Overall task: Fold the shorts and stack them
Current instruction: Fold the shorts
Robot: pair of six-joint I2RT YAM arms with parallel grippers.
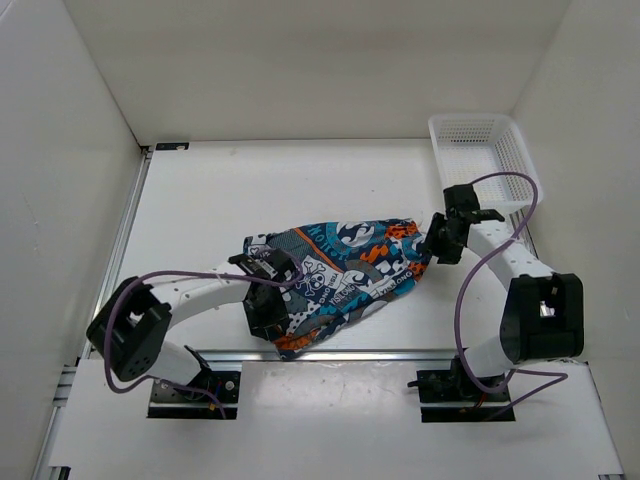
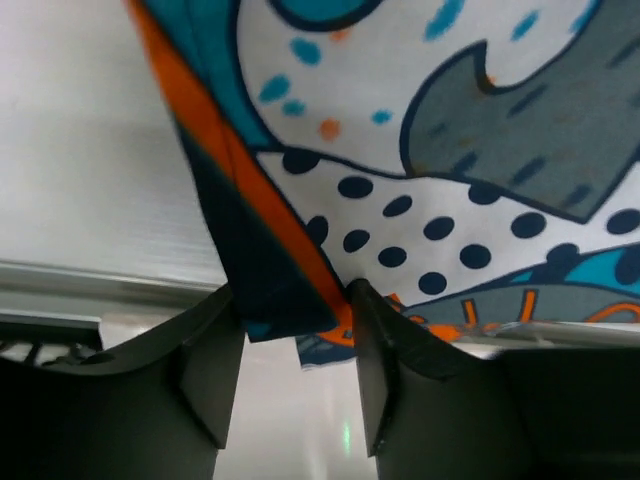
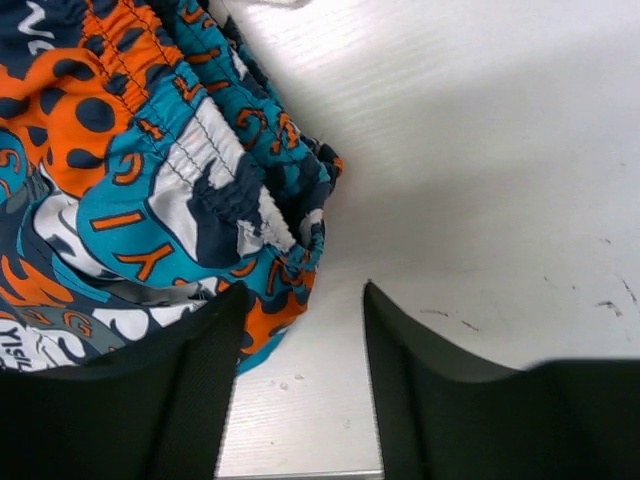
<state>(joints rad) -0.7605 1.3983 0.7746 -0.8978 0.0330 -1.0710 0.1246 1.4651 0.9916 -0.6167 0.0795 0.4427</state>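
The shorts [image 1: 345, 270] lie bunched and partly folded on the white table, in a teal, orange, navy, grey and white print. My left gripper [image 1: 267, 300] is over their left end. In the left wrist view it [image 2: 295, 288] is open, with a navy and orange hem of the shorts [image 2: 270, 270] between the fingertips. My right gripper [image 1: 438, 243] is at their right end. In the right wrist view it [image 3: 304, 290] is open, with the end of the shorts partly between the jaws. The elastic waistband [image 3: 215, 190] lies against its left finger [image 3: 205, 370].
A white mesh basket [image 1: 445, 160] stands at the back right, just behind the right arm. White walls enclose the table on three sides. A metal rail [image 1: 400, 353] runs along the near edge, close to the shorts' lowest corner [image 1: 290, 350].
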